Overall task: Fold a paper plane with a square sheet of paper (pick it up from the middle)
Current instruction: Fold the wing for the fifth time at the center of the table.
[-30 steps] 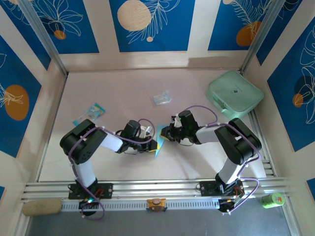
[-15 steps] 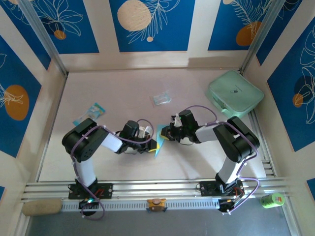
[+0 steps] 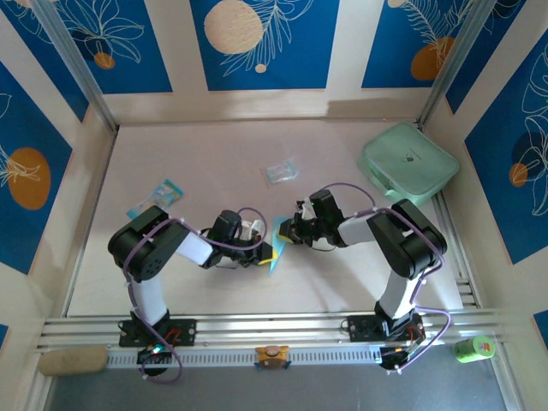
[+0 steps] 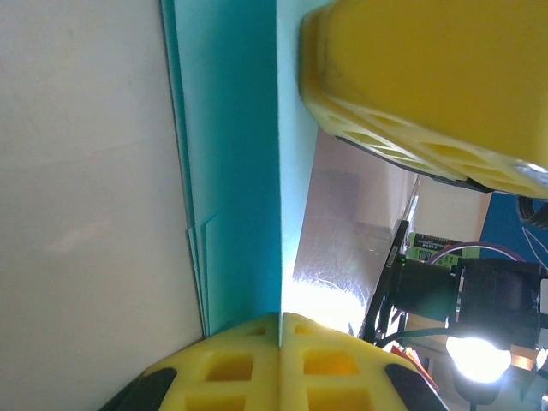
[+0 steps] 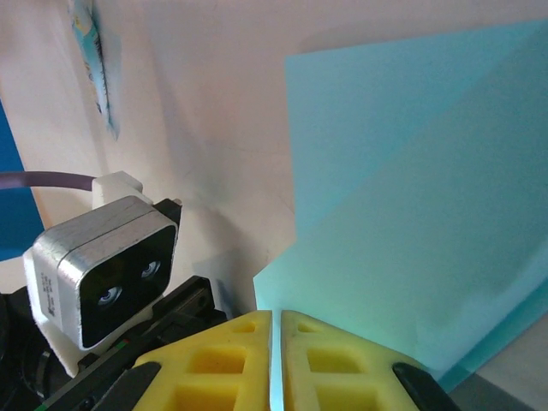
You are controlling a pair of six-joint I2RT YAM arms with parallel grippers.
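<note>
The square sheet of paper (image 3: 276, 247), light blue and folded into layers, stands on edge on the table between my two grippers. My left gripper (image 3: 267, 253) is shut on its lower edge; in the left wrist view the paper (image 4: 231, 171) rises straight out of the closed yellow jaws (image 4: 280, 318). My right gripper (image 3: 288, 233) is shut on the sheet's upper part. In the right wrist view the folded paper (image 5: 411, 214) comes out of the thin slit between the pads (image 5: 276, 318). A right fingertip (image 4: 411, 86) shows in the left wrist view, beside the paper.
A mint-green case (image 3: 408, 163) lies at the back right. A clear crumpled wrapper (image 3: 280, 171) sits behind the grippers, and a blue-and-white packet (image 3: 157, 197) lies behind the left arm. A green can (image 3: 473, 347) and a beige roll (image 3: 73, 360) rest by the near rail.
The right arm's elbow has drifted a little to the left and its jaws have pinched slightly tighter. The paper and the left gripper have stayed in place.
</note>
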